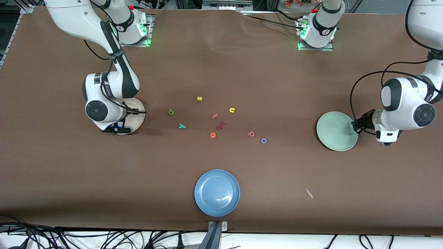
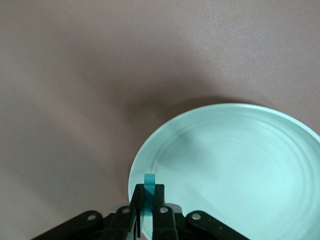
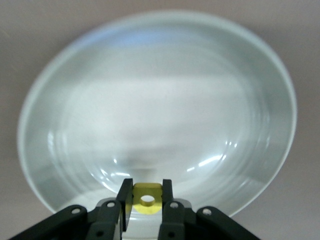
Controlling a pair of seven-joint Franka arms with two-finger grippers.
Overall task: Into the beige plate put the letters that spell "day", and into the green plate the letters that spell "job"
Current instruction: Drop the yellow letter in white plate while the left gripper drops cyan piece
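Nearest the front camera lies a round blue plate [image 1: 217,192], no part of the task and to be left alone. Farther up the brown table [image 1: 221,69], between the two arms, the loose toy letters lie scattered: the blue ring o [image 1: 263,140], the pinkish-red b [image 1: 251,134], an orange e [image 1: 213,135], the teal y [image 1: 182,126], a pink f [image 1: 215,116], the green a [image 1: 171,111], a yellow n-or-u piece [image 1: 232,110] and a yellow s [image 1: 199,98]. The left hand [image 2: 148,199] hangs over the rim of the round pale mint-green plate [image 2: 235,170], its fingers pinched narrow on a thin teal strip, judged to be the teal hook-like j [image 2: 148,184]. The right hand [image 3: 146,199] stands over the near rim of the round cream-beige plate [image 3: 160,100], likewise narrow, clamped on the small yellow d [image 3: 147,198] with its hole showing. Both plates appear bare. Judged step: release of both letters. To do it well, each hand should carry a little farther inward so the letter is over the flat floor of the plate and not the sloped rim, descend close to the surface, then part the fingers slowly. The j is thin and may cling to a pad or bounce out; the d may roll on its edge.
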